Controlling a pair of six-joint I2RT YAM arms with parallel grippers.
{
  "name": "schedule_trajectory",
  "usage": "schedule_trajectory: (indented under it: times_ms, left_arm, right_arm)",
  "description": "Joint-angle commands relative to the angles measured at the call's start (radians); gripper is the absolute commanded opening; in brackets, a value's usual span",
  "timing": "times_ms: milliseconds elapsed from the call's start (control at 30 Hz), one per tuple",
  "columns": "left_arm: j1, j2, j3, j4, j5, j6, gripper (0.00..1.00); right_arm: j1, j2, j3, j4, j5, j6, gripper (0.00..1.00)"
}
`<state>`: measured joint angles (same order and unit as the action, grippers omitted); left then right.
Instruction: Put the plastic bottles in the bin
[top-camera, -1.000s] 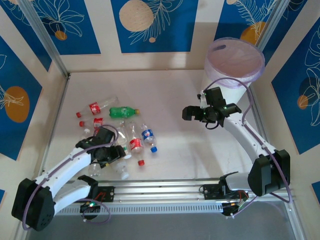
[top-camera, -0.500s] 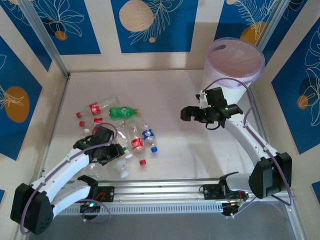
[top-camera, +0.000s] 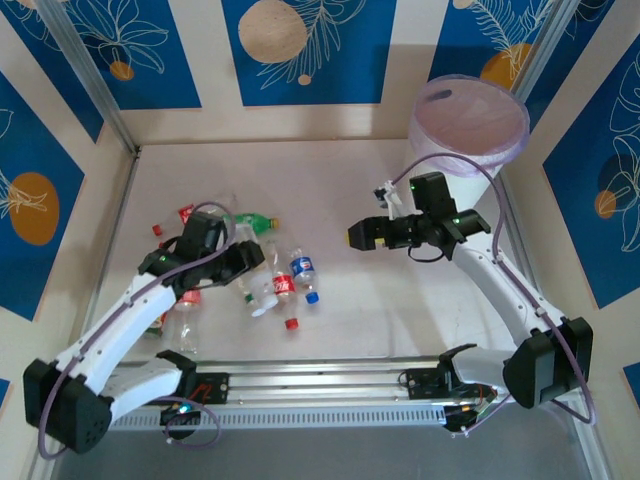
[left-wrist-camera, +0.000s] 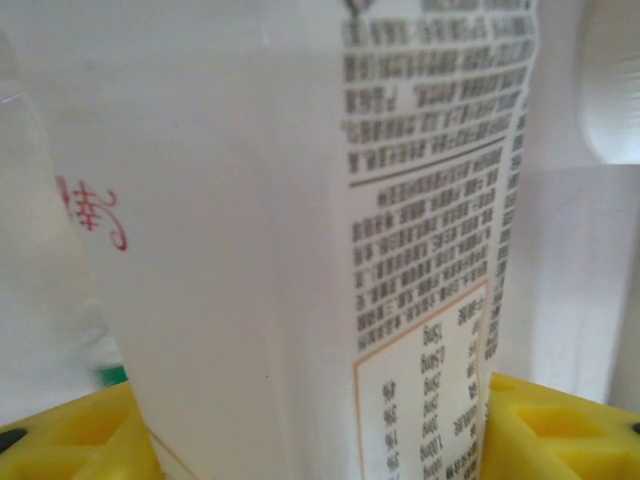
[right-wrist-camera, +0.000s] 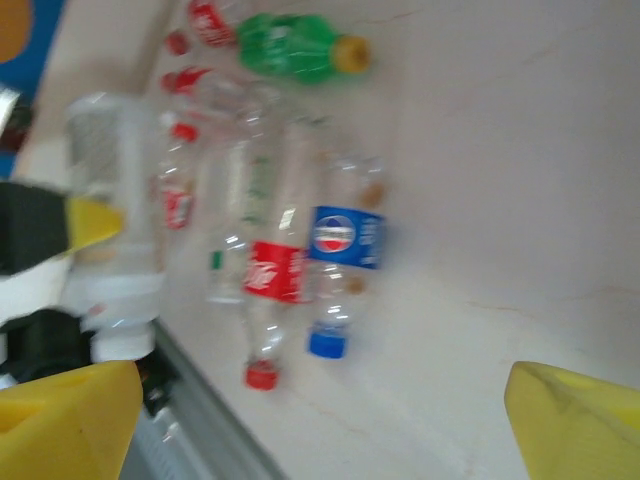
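Observation:
My left gripper is shut on a clear plastic bottle with a white printed label; the label sits between its yellow fingers. That held bottle hangs above the bottle pile at the left. On the table lie a green bottle with a yellow cap, a blue-labelled bottle and a red-labelled one. My right gripper hovers open right of the pile, nothing between its fingertips. The lilac-lined white bin stands at the far right.
More red-capped bottles lie near the left wall, and a clear one lies by the left arm. A metal rail runs along the near edge. Bare tabletop stretches between the pile and the bin.
My left gripper has risen and moved away from the near edge with the white-labelled bottle in it. My right gripper has shifted left toward the pile.

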<state>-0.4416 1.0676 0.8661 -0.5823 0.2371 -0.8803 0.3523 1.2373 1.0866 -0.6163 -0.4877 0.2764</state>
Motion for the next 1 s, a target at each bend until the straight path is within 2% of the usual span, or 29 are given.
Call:
schedule_trajectory:
  times_ms: [0, 233, 333, 533, 633, 833, 967]
  left_arm:
    - [-0.017, 0.075, 0.089, 0.23, 0.125, -0.026, 0.6]
    - [-0.082, 0.26, 0.204, 0.446, 0.164, -0.053, 0.6]
    - [-0.103, 0.322, 0.222, 0.573, 0.195, -0.104, 0.6]
    - [-0.15, 0.383, 0.266, 0.616, 0.211, -0.122, 0.6]
    - [-0.156, 0.391, 0.249, 0.662, 0.223, -0.15, 0.6]
    - [-0.176, 0.41, 0.255, 0.694, 0.233, -0.17, 0.6]
    - [-0.183, 0.416, 0.25, 0.694, 0.232, -0.17, 0.61]
  right_arm:
    - [0.031, 0.014, 0.012, 0.06, -0.205, 0.031, 0.9]
    - [0.128, 0.094, 0.029, 0.13, -0.216, 0.085, 0.89]
    - [0.146, 0.122, 0.032, 0.156, -0.173, 0.099, 0.87]
    - [0.143, 0.147, 0.01, 0.294, -0.086, 0.152, 0.86]
    - [0.139, 0.175, 0.019, 0.3, -0.031, 0.141, 0.86]
    - [0.127, 0.21, 0.006, 0.401, -0.04, 0.179, 0.86]
    - [0.115, 0.209, -0.008, 0.445, -0.025, 0.203, 0.8]
